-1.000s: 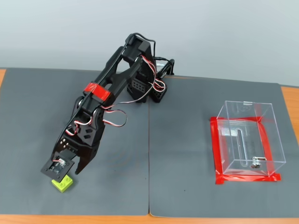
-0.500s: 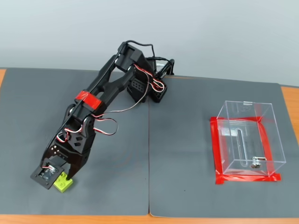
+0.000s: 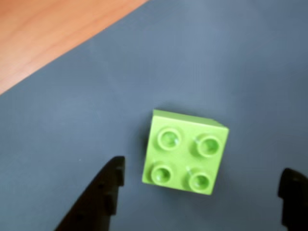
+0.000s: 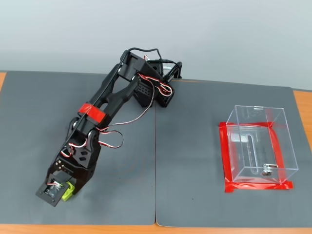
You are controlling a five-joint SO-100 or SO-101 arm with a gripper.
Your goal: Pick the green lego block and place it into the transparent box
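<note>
Now at grasp step: my gripper (image 3: 199, 192) spread wide, holding nothing, fingers either side of green lego block (image 3: 184, 152), clear of it. Block on grey mat (image 4: 195, 146), near-left corner; transparent box (image 4: 258, 144) well apart, right. Next: lower, close squarely on block.

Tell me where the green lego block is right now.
The green lego block sits on the grey mat at the fixed view's lower left, mostly hidden under the gripper, far from the transparent box; in the wrist view it lies between the open fingers.
</note>
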